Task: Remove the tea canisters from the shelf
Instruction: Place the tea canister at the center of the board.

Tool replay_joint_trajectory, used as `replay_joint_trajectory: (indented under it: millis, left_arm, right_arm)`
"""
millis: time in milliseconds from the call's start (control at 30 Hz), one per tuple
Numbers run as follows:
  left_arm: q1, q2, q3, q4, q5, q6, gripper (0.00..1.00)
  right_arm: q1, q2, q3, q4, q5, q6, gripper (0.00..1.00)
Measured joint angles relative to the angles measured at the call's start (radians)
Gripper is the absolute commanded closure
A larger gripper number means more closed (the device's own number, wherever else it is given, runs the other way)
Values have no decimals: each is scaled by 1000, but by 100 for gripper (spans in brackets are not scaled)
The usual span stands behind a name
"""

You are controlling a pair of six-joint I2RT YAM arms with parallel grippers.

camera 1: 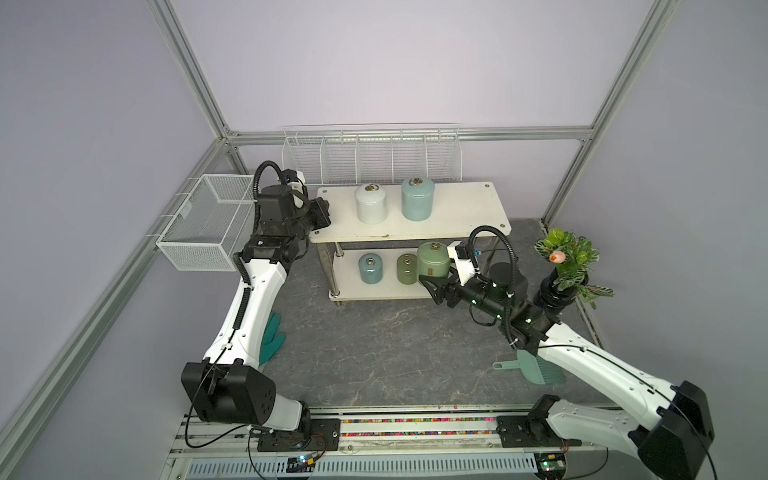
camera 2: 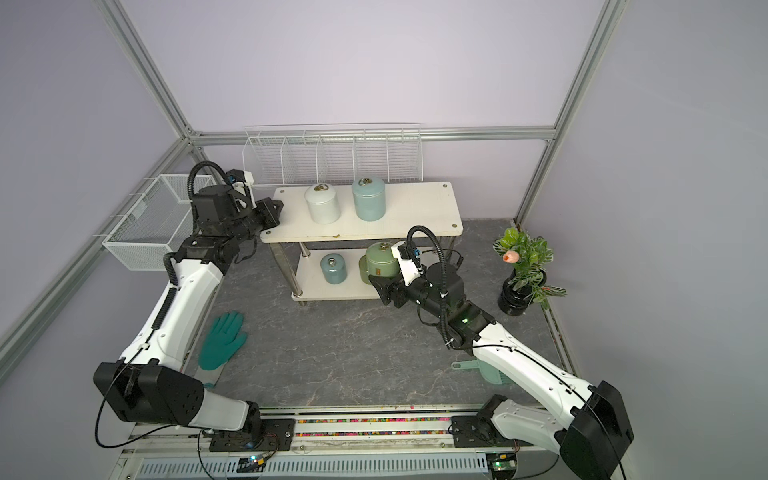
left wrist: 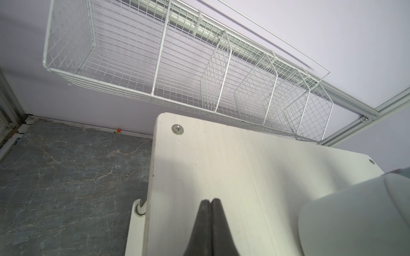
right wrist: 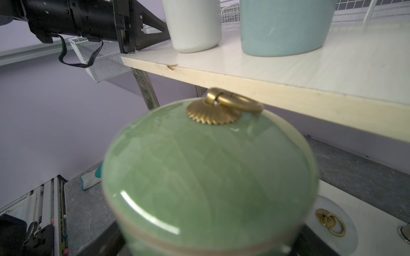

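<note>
The shelf carries a white canister and a pale blue canister on its top board. On the lower board stand a small pale blue canister and a small green canister; a white canister's lid shows there too. My right gripper is shut on a larger green canister, held at the shelf's front right, its lid just under the top board's edge. My left gripper is shut and empty over the top board's left end.
A mesh basket hangs at the left and a divided wire rack runs along the back wall. A black vase with a plant stands behind my right arm. A green glove and a teal dustpan lie on the floor.
</note>
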Motion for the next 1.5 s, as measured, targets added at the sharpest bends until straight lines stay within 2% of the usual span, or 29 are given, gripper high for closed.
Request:
replay_joint_trajectory:
  millis: [700, 1500]
  left_arm:
    - [-33, 46, 110, -148, -40, 49, 100]
    - [-70, 70, 154, -196, -102, 84, 100]
  right_arm:
    - [0, -50, -333, 257, 75, 15, 66]
    - [6, -48, -571, 340, 182, 19, 67]
